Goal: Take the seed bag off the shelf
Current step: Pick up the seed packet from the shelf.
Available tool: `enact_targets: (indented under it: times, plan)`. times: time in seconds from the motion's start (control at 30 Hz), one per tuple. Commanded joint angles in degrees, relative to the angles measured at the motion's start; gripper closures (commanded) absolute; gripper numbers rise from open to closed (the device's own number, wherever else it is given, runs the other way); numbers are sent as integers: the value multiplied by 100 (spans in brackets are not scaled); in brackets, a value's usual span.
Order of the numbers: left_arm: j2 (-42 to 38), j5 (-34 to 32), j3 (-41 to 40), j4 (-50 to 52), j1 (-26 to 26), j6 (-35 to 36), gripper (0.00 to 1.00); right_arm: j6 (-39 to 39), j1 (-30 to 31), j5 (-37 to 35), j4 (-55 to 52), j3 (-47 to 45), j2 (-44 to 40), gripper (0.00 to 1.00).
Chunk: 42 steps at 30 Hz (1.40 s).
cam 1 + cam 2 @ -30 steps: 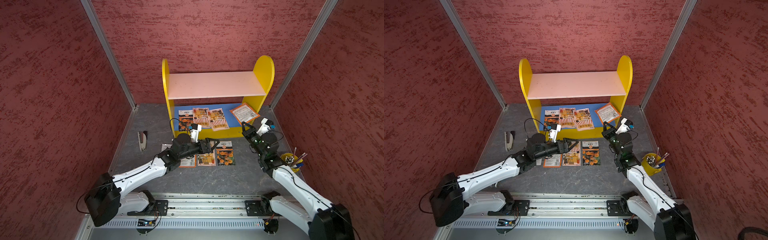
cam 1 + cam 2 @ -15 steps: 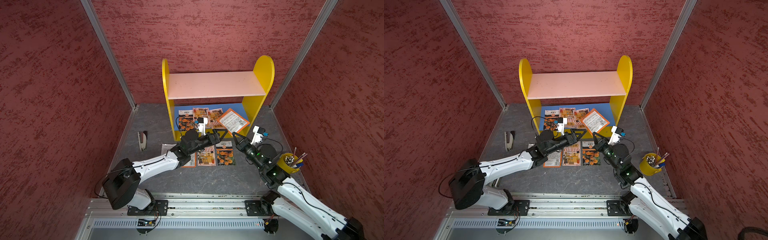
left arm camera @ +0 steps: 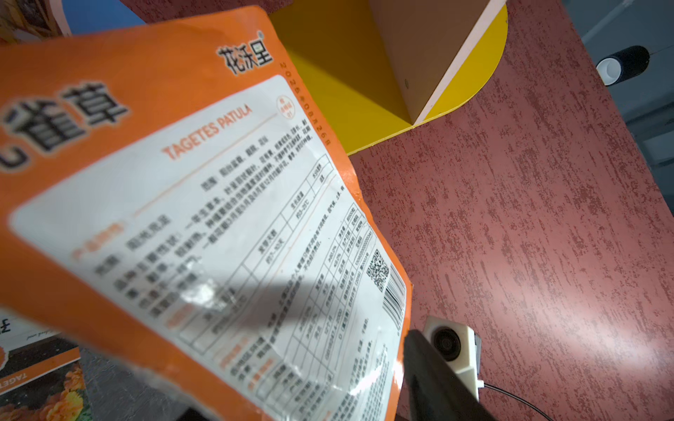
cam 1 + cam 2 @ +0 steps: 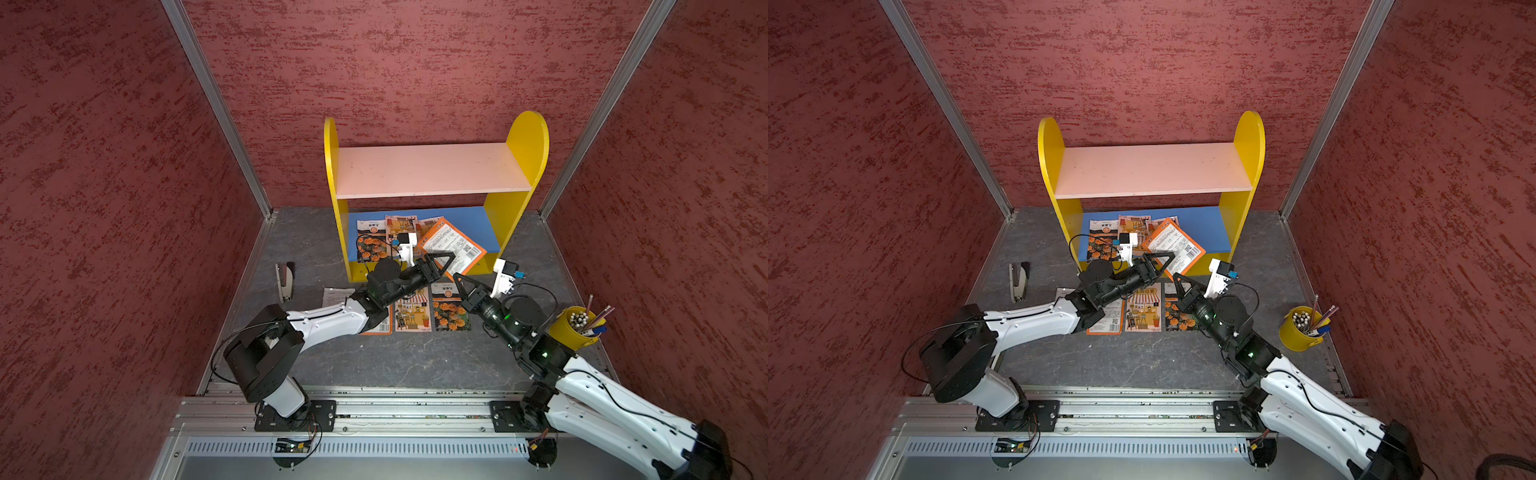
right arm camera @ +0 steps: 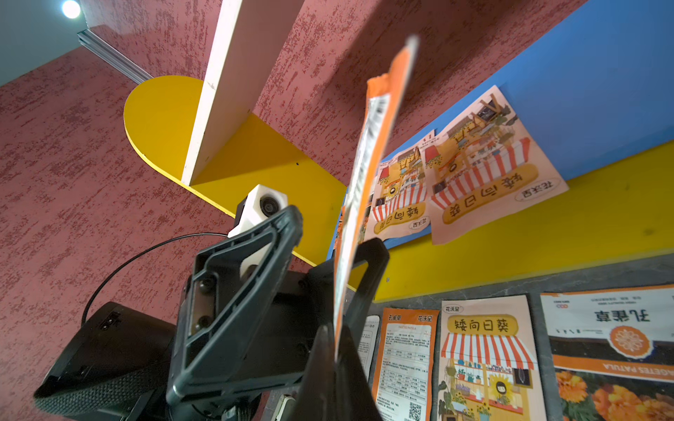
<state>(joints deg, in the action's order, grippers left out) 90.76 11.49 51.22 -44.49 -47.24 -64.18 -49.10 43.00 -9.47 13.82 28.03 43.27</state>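
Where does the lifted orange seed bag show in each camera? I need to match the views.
Top view: orange seed bag, centre, tilted, printed side up.
Top view: same place, centre.
Left wrist: fills the left half, print facing the camera.
Right wrist: edge-on, a thin strip near centre.
Shared landmark: shelf's pink upper board.

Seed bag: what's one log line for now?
seed bag: in air near shelf | right gripper: shut on seed bag | left gripper: open around seed bag
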Motion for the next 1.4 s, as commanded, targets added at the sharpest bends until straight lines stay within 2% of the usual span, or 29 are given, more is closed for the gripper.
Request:
enact_targets:
  times: [0.0,0.17,0.23,0.37,0.47,0.6,0.7,0.8,0.93,1.07,1.2,1.37]
  plan:
    - [-46,-23,90,-247,62,-20,57,140,81,-187,-73,52,-55,100]
    - [-94,89,90,-165,100,18,82,181,94,-162,-163,77,-44,98]
    - [-118,173,60,-131,132,27,90,238,94,-143,-302,123,-61,91]
    - [-273,469,-72,-85,268,94,99,451,94,-195,-788,258,-277,65]
    - [-446,987,-136,108,433,235,100,731,94,-261,-1512,460,-557,48]
    - [-714,1950,-137,422,674,554,100,1076,86,-313,-2463,764,-950,39]
    - [-910,2491,161,1528,728,1212,100,1343,84,-204,-3181,1146,-1039,34]
    - [-1068,2451,374,2691,575,1795,100,1579,86,-158,-4061,1671,-917,28]
    - [-1032,2185,503,3358,342,1960,100,2107,85,-74,-5377,2613,-498,19]
    - [-802,1966,498,3361,78,1881,100,2458,85,275,-6133,3274,-355,11]
    - [-316,1702,583,3050,-205,1690,100,2778,86,945,-6788,3789,-187,2]
    - [502,1472,810,2534,-442,1386,100,3017,89,1309,-7659,4287,13,2]
